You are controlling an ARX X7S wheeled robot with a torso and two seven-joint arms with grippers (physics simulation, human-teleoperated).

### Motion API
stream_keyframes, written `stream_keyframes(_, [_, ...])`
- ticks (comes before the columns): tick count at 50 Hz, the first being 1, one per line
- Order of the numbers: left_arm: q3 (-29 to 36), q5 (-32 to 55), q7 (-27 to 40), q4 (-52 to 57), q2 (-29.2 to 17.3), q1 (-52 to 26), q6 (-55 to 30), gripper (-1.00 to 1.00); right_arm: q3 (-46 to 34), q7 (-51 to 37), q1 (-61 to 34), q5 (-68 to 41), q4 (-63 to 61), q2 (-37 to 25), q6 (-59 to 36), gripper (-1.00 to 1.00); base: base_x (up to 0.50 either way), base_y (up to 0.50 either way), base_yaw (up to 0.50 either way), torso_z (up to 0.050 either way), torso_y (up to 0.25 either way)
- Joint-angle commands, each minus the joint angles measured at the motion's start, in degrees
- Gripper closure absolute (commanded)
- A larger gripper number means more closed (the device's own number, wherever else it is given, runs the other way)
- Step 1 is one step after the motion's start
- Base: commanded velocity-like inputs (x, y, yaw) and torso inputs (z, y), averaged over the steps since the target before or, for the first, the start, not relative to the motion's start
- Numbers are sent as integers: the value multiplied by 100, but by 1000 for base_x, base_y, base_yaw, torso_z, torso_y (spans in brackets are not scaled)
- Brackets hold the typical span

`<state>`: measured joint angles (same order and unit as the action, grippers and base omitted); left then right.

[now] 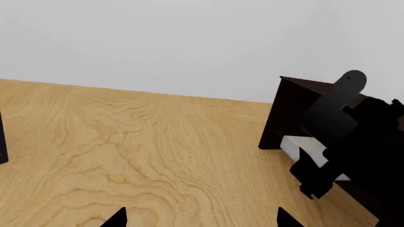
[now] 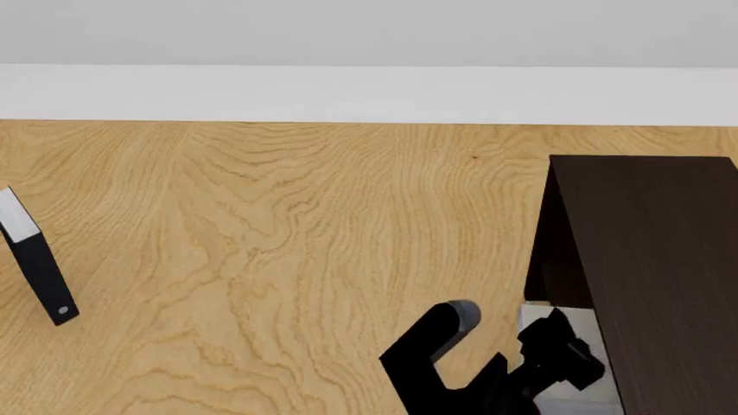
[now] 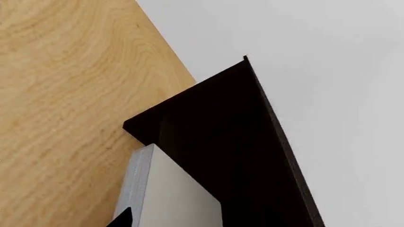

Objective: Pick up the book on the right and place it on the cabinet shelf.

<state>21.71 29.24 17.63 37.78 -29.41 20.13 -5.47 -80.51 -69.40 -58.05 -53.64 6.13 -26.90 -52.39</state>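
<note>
Grey book sits inside dark cabinet.

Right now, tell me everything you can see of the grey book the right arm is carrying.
The book is plain light grey, thick, with paler page edges and no markings. It sits at the dark cabinet's open side, mostly hidden behind the right gripper, which appears to hold it. Whether it rests on a shelf board cannot be told.

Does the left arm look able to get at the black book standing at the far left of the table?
Probably yes. The black book stands alone on the bare wooden table, nothing around it, and the right hand is busy across the table with the grey book at the cabinet.
</note>
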Motion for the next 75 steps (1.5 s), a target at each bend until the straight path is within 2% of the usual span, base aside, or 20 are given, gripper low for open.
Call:
stream_keyframes(1, [7,16,5,-25,-6,0,33,-100,-48,-58,-118,90,-230,45,-149,-100,0,0,0,0,0])
stream_keyframes(5, [13,20,5,-30,-11,-4,39,-100,-81,-7,-129,138,-303,80,-96,-100,0,0,0,0,0])
stream_keyframes(19, [37,13,21,-38,-25,-15,55,-100,21,786,105,289,-500,38,1016,-100,0,0,0,0,0])
stream_keyframes(58, [80,66,101,7,-83,-52,40,-100,749,2201,878,44,385,112,3053,-100,0,0,0,0,0])
stream_keyframes(75, [95,99,107,-37,-95,-60,67,-100,1010,2537,1051,-55,879,248,3547,-100,0,0,0,0,0])
